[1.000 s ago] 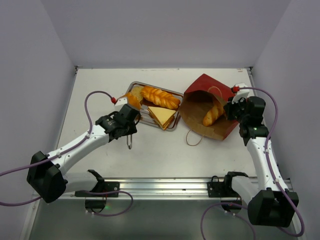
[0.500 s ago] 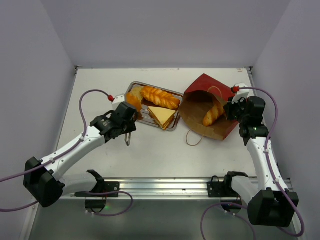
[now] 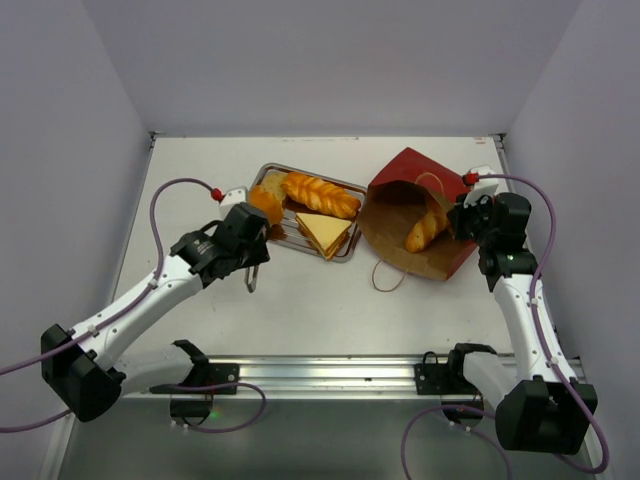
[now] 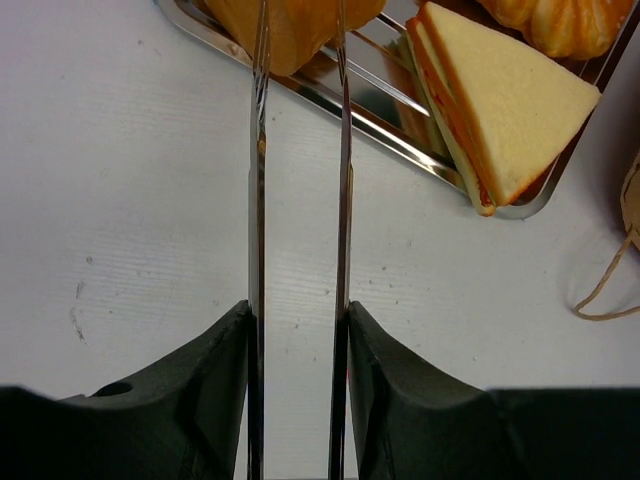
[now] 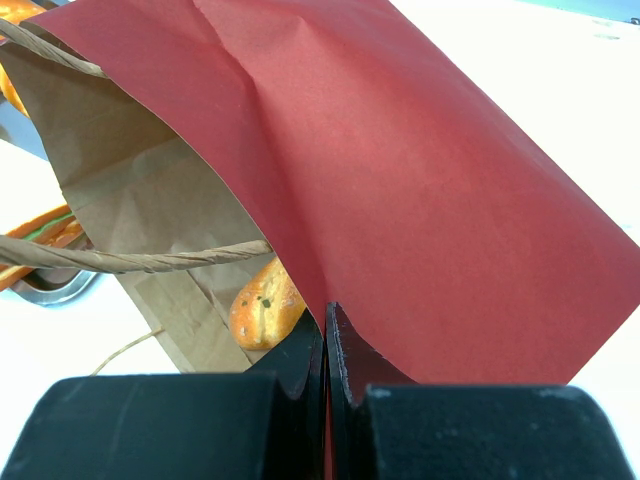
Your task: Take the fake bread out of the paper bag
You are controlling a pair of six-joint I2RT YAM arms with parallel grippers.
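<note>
The paper bag (image 3: pixel 412 168), red outside and brown inside, lies on its side with its mouth facing the tray. A long golden roll of fake bread (image 3: pixel 425 230) lies inside it and also shows in the right wrist view (image 5: pixel 264 305). My right gripper (image 3: pixel 462 220) is shut on the bag's red wall (image 5: pixel 420 200), with the paper pinched between its jaws (image 5: pixel 326 312). A round orange bun (image 3: pixel 262 205) rests on the tray's left end. My left gripper (image 3: pixel 256 222) holds metal tongs; their thin arms (image 4: pixel 299 20) point at that bun (image 4: pixel 300 35) with bare table between them.
The metal tray (image 3: pixel 347 252) also holds a braided loaf (image 3: pixel 320 193) and pale triangular slices (image 3: pixel 323 232), seen close in the left wrist view (image 4: pixel 500 120). A string handle (image 3: pixel 385 275) of the bag trails on the table in front of it. Side walls close in the table.
My left arm has risen a little, and its tongs have spread slightly. The bun stays on the tray. The right arm and bag have not moved.
</note>
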